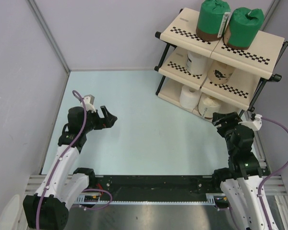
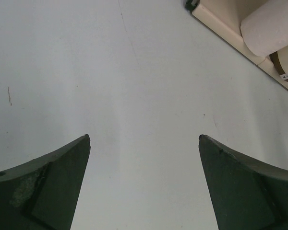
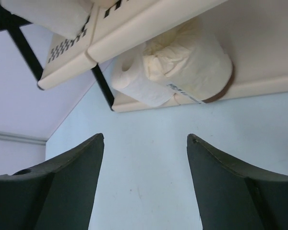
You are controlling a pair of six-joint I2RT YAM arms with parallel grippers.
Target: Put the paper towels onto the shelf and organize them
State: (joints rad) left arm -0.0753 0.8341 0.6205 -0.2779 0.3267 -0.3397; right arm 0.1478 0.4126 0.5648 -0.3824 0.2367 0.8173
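Note:
The shelf (image 1: 216,48) stands at the far right. Two green-wrapped rolls (image 1: 213,18) (image 1: 245,27) stand on its top tier. A white roll (image 1: 197,61) and a tan-wrapped roll (image 1: 221,73) sit on the middle tier. A bare white roll (image 1: 189,97) and a cream-wrapped roll (image 1: 209,104) sit on the bottom tier; both also show in the right wrist view (image 3: 134,81) (image 3: 192,64). My left gripper (image 1: 109,118) (image 2: 144,139) is open and empty over the table at the left. My right gripper (image 1: 225,118) (image 3: 145,137) is open and empty just in front of the bottom tier.
Grey walls close the table (image 1: 144,129) on the left and at the back. The shelf's black frame leg (image 3: 103,86) stands near the right gripper. A black rail (image 1: 153,184) runs along the near edge between the arm bases.

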